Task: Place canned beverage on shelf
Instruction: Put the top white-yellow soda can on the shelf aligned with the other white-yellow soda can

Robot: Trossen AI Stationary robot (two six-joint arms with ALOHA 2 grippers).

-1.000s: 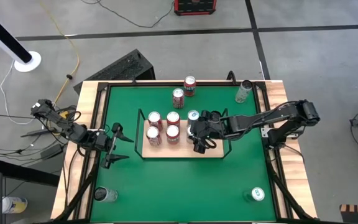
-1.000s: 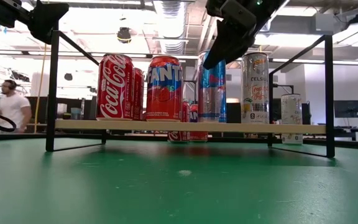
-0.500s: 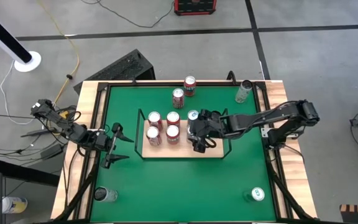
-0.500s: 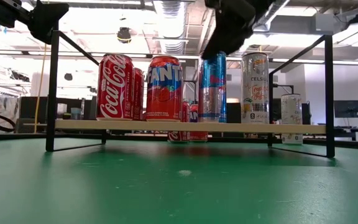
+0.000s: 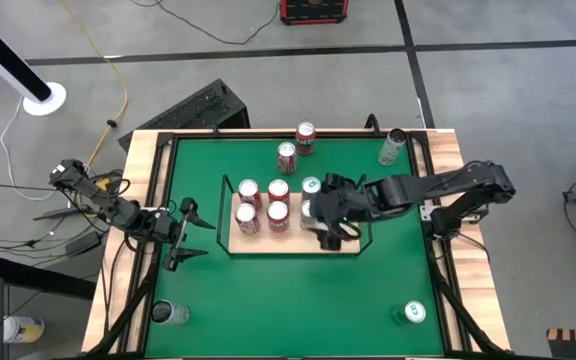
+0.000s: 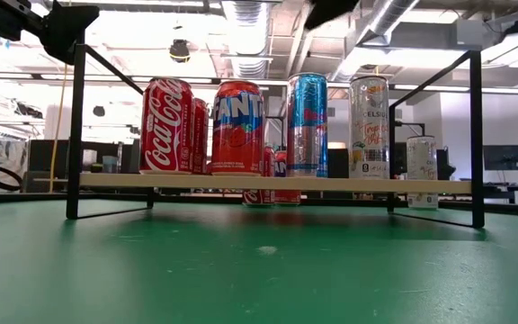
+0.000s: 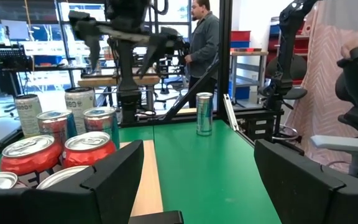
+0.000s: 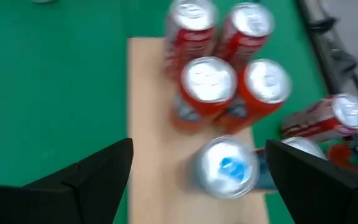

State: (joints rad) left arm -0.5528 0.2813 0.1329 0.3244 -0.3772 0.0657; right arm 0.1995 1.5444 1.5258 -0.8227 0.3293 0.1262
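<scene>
Clearance first: best to lift the right gripper (image 5: pixel 324 229), fingers spread wide and empty, straight up off the tall blue can (image 6: pixel 307 125) with red-and-white print and silver top, standing upright on the shelf (image 6: pixel 277 183) beside the red cans (image 5: pixel 262 205), clear of the silver can (image 6: pixel 369 127).
</scene>
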